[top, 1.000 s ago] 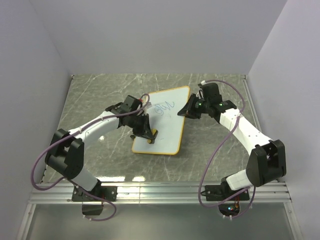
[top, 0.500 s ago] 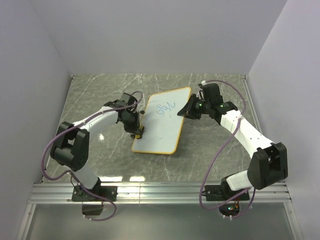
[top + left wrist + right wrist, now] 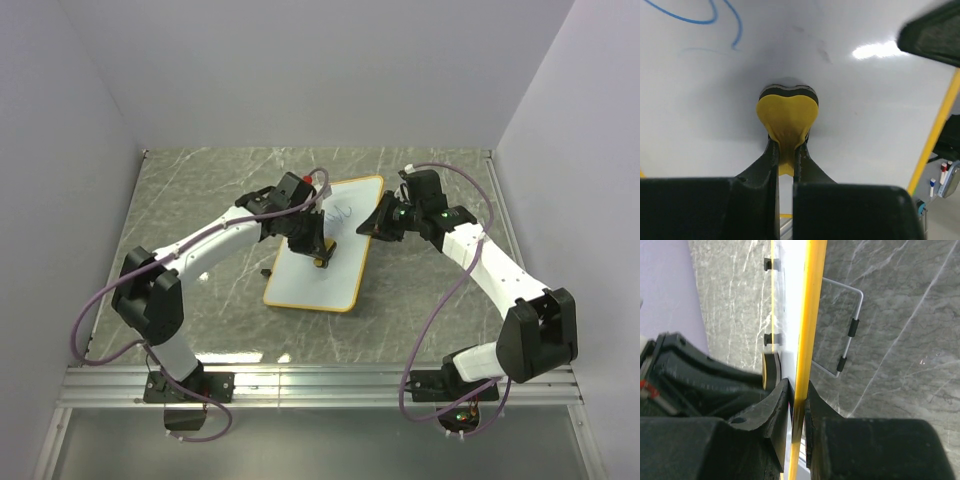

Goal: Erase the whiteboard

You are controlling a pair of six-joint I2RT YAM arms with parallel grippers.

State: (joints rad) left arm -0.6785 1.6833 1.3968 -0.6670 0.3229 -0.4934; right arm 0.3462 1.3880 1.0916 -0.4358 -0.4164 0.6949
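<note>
The whiteboard (image 3: 312, 285) lies tilted on the marble table, white with an orange-yellow frame. Blue scribbles (image 3: 340, 211) remain near its far end, also seen in the left wrist view (image 3: 715, 19). My left gripper (image 3: 318, 250) is shut on a small yellow eraser (image 3: 787, 116), which is pressed onto the board's white face (image 3: 870, 115) near the middle. My right gripper (image 3: 376, 226) is shut on the board's right frame edge (image 3: 812, 300), one finger on each side. Two black clips (image 3: 771, 263) show on the left edge.
A bent wire stand (image 3: 850, 330) sticks out from under the board on the table's right side. Grey walls close in the table on the left, back and right. A metal rail (image 3: 320, 385) runs along the near edge by the arm bases.
The left gripper with the eraser swept from the board's lower left, out past the left edge, then back up to the middle near the scribbles. The right gripper kept its hold.
</note>
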